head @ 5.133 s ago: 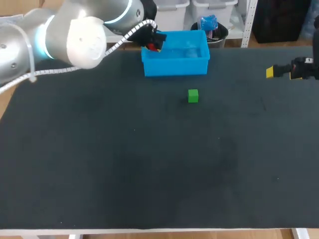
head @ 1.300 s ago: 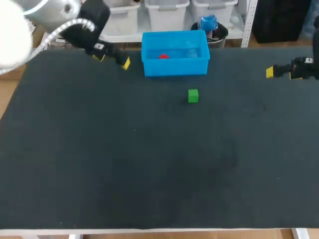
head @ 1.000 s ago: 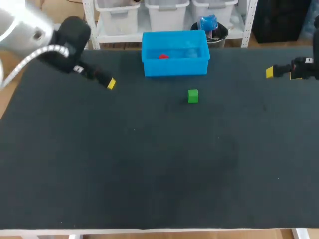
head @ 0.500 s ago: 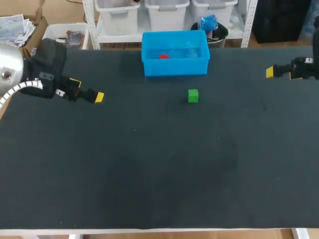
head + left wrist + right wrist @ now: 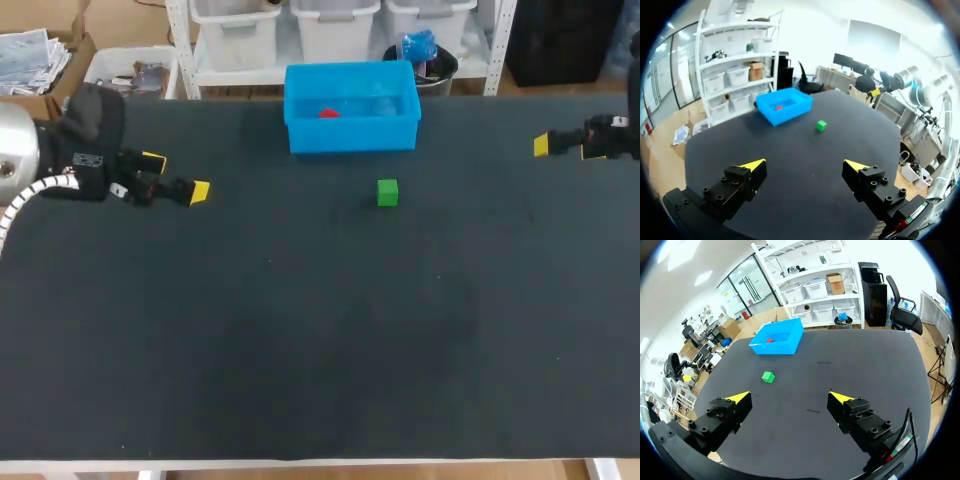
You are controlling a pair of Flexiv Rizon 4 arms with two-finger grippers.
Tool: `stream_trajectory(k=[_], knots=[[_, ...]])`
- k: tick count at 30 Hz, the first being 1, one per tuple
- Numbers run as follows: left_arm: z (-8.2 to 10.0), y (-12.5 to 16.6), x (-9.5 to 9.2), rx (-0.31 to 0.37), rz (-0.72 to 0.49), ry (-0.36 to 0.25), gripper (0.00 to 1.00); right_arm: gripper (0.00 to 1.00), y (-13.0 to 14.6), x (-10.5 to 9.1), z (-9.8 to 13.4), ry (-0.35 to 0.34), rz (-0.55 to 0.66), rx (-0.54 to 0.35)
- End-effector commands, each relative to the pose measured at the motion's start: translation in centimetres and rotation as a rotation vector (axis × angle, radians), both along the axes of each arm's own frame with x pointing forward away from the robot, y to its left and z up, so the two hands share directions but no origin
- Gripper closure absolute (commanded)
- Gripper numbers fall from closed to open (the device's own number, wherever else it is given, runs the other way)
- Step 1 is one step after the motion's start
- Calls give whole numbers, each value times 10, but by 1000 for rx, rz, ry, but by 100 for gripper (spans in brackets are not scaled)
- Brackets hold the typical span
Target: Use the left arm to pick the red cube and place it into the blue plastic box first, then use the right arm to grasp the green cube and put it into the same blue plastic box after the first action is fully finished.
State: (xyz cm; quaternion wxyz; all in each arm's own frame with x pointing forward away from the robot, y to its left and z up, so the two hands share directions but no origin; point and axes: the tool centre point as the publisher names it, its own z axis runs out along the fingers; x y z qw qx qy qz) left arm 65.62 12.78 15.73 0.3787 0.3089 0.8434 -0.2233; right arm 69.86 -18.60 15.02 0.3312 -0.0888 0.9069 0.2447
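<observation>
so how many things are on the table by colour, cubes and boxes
red cube: 1
green cube: 1
blue plastic box: 1
total: 3

The box [image 5: 350, 135] sits on the counter [image 5: 320, 340] at the upper middle of the frame, close to the far edge. The boxed cube [image 5: 327, 113] lies inside it, in its left half. The loose cube [image 5: 387, 192] rests on the counter below the box, slightly right of the box's centre and apart from it. The left tool [image 5: 176, 176] is at the upper left, well apart from the box. The right tool [image 5: 541, 145] is at the upper right, about level with the box's front.
</observation>
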Motion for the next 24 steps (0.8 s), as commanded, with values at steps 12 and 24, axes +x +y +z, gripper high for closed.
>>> stream_trajectory(k=[12,24], knots=[[-2,1,0,-16,-3,-12,0,0,36,22,15,46,12,-150],[-2,1,0,-16,-3,-12,0,0,106,35,9,164,-45,-249]])
